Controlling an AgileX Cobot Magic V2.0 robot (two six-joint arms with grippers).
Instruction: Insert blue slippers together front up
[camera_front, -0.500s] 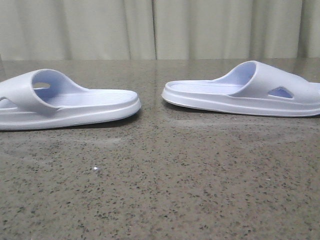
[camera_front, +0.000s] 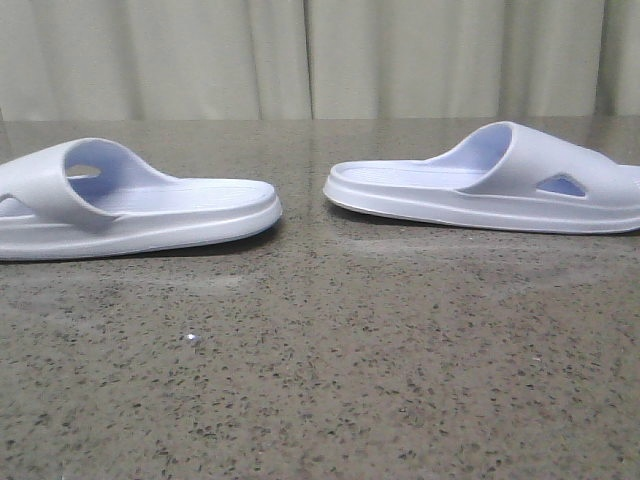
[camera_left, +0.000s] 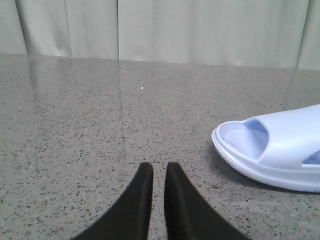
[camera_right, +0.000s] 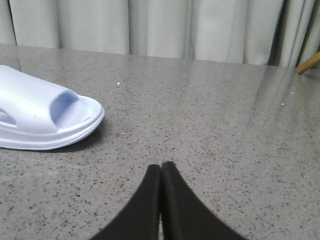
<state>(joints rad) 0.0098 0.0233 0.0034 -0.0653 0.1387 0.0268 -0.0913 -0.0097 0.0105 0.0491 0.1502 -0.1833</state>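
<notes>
Two pale blue-white slippers lie sole-down on the speckled table, apart from each other. In the front view one slipper (camera_front: 130, 205) is at the left and the other slipper (camera_front: 500, 180) at the right, heels toward the middle, straps outward. Neither gripper shows in the front view. My left gripper (camera_left: 159, 172) is empty, its black fingers nearly together with a thin slit; a slipper's toe end (camera_left: 280, 150) lies apart from it to one side. My right gripper (camera_right: 161, 169) is shut and empty, with a slipper's toe end (camera_right: 40, 117) apart from it.
The grey-brown speckled table (camera_front: 320, 380) runs back to pale curtains (camera_front: 320, 60). A small white speck (camera_front: 191, 339) lies on the table in front of the left slipper. A wooden rod tip (camera_right: 310, 62) shows at the far edge in the right wrist view.
</notes>
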